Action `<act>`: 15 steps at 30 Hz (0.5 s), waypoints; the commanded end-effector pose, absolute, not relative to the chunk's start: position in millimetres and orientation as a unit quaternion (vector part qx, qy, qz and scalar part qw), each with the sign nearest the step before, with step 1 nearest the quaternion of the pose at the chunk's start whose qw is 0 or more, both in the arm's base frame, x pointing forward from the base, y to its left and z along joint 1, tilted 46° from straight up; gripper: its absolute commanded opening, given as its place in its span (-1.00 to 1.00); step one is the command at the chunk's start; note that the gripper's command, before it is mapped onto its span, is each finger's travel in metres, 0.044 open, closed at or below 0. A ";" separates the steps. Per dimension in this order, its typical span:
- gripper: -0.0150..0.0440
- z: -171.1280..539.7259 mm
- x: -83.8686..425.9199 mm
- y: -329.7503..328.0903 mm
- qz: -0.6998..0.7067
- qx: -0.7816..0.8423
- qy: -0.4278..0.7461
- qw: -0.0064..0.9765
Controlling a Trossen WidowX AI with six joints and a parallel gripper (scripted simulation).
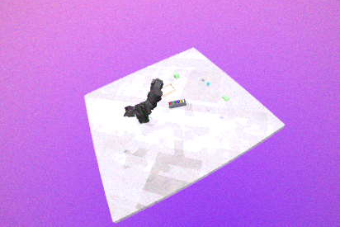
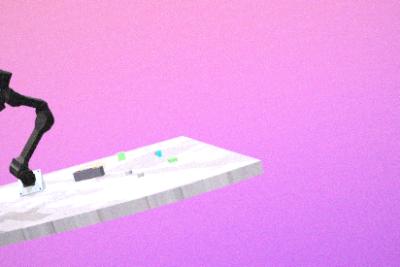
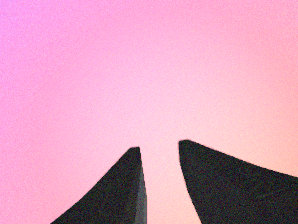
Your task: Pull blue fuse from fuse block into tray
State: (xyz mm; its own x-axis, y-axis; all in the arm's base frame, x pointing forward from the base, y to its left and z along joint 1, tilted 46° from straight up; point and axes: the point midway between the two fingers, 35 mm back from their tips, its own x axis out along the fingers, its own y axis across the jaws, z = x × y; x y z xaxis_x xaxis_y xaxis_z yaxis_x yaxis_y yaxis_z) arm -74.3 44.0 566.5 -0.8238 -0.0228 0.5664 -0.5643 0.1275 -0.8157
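Tool (image 3: pixel 160 153) slightly spread, pinching nothing; from the fuse block (image 1: pixel 177 104), the tray (image 1: pixel 163 95) lies toward eleven o'clock

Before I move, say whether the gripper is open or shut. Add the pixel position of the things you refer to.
Slightly open: in the wrist view, the gripper (image 3: pixel 160 153) has its fingertips apart, with only background between them.

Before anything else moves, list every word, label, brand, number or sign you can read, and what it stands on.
No text can be read in any view.
Block: too small to tell whether it is marked.
Arm: no readable lettering.
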 end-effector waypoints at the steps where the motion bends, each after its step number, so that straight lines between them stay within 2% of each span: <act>1: -0.24 555.9 -109.2 -7.0 0.645 0.248 -0.715 0.106; 8: -0.24 525.8 -126.5 -108.1 0.639 0.318 -0.695 -0.086; 15: -0.24 480.1 -90.8 -208.0 0.592 0.366 -0.665 -0.271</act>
